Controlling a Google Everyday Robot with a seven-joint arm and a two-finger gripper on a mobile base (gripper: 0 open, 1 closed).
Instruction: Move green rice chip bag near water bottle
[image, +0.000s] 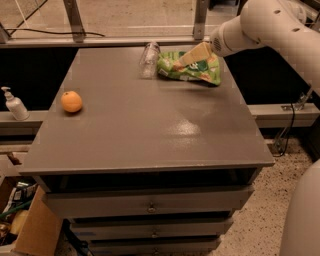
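Note:
The green rice chip bag (192, 71) is at the far edge of the grey table (150, 130), right of centre. Its right end is slightly raised, with a shadow under it. The water bottle (149, 59) is clear and lies on its side just left of the bag, almost touching it. My gripper (194, 54) reaches in from the upper right on the white arm. Its tan fingers (197, 52) are open over the bag's top edge.
An orange (72, 101) sits near the table's left edge. A white pump-top dispenser bottle (14, 104) stands on a ledge off the table to the left. Drawers (150, 205) are below the table front, and a cardboard box (30, 230) is on the floor at lower left.

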